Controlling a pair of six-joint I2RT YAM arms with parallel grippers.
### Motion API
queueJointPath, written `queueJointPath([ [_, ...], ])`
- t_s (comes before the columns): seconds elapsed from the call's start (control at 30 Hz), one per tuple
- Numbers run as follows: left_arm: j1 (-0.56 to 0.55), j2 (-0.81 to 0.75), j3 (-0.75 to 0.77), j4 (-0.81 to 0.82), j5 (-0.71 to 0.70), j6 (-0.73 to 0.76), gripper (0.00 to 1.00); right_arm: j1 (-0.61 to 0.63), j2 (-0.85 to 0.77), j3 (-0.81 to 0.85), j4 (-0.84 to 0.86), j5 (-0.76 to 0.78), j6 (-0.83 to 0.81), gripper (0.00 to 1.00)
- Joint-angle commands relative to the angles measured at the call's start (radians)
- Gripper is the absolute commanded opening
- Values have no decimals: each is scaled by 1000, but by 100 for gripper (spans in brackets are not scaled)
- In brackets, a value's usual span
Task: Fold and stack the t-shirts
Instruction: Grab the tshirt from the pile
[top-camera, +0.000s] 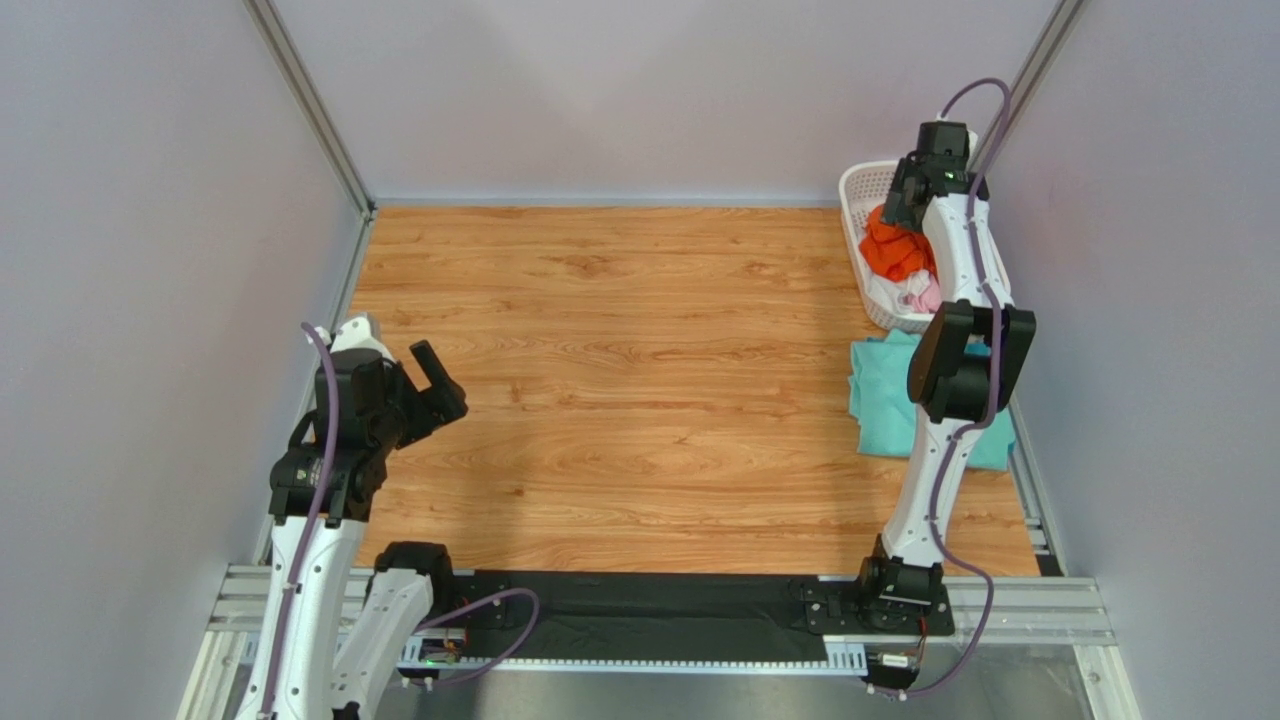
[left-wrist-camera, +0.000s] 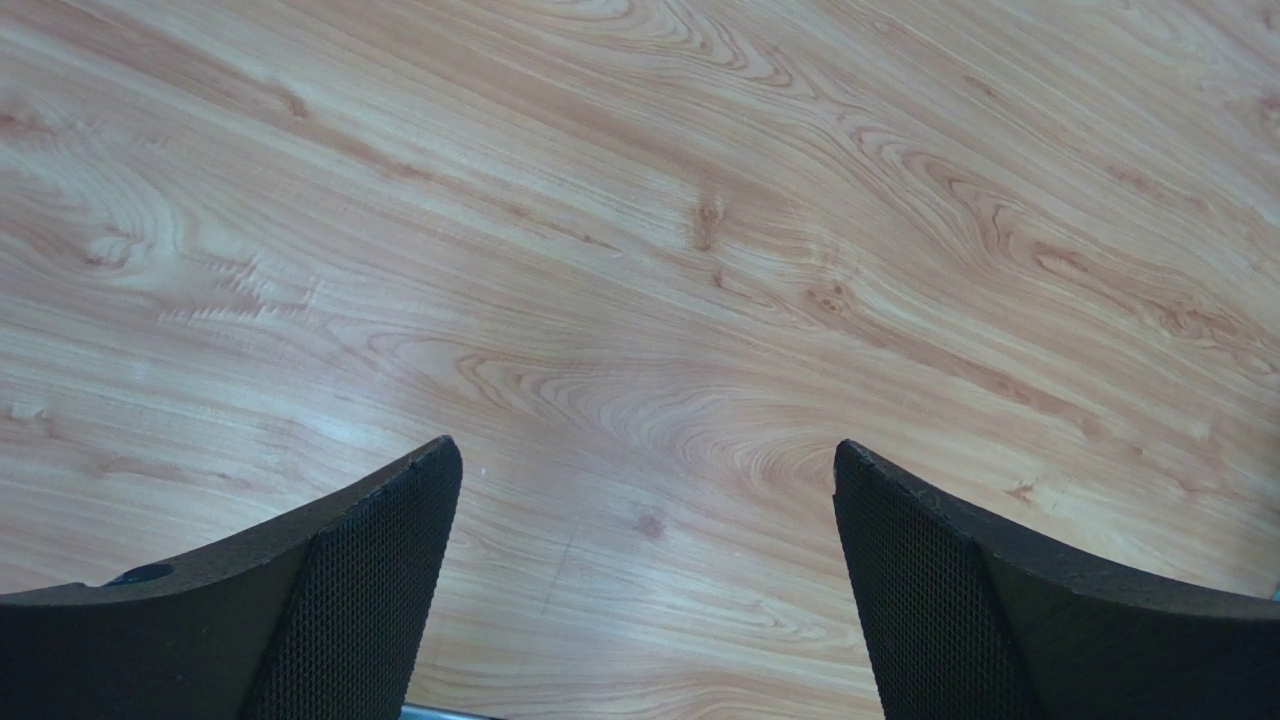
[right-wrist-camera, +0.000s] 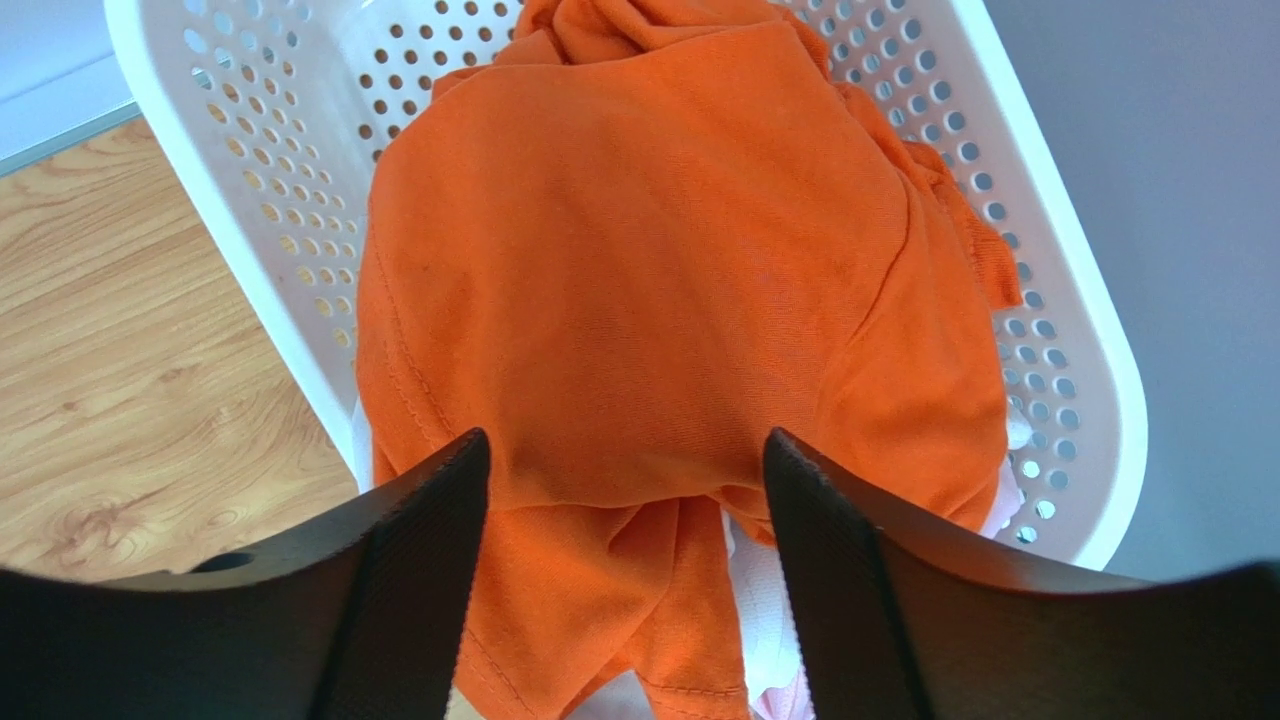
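A bright orange t-shirt (right-wrist-camera: 661, 285) lies crumpled on top in the white lattice basket (right-wrist-camera: 1052, 375); it also shows in the top view (top-camera: 896, 249). Pale and pink cloth (right-wrist-camera: 1007, 495) peeks out under it. My right gripper (right-wrist-camera: 624, 465) hovers open just above the orange shirt, its jaws apart over the cloth and holding nothing. A folded teal t-shirt (top-camera: 890, 398) lies on the table at the right, partly hidden by the right arm. My left gripper (left-wrist-camera: 639, 480) is open and empty over bare wood at the left (top-camera: 428, 383).
The basket (top-camera: 860, 195) stands at the table's far right corner against the wall. Grey walls close in the left, back and right sides. A black mat and metal rail (top-camera: 661, 615) run along the near edge between the arm bases.
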Motion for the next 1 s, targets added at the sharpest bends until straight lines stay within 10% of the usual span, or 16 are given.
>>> queueJointPath([
  [0.0, 14, 0, 4, -1, 22, 19, 100, -9, 19, 31, 10, 49, -12, 66],
  [0.4, 19, 4, 2, -2, 23, 17, 100, -34, 13, 37, -9, -15, 24, 2],
  [0.97, 23, -12, 4, -5, 11, 14, 100, 20, -471, 149, 71, -224, 18, 0],
])
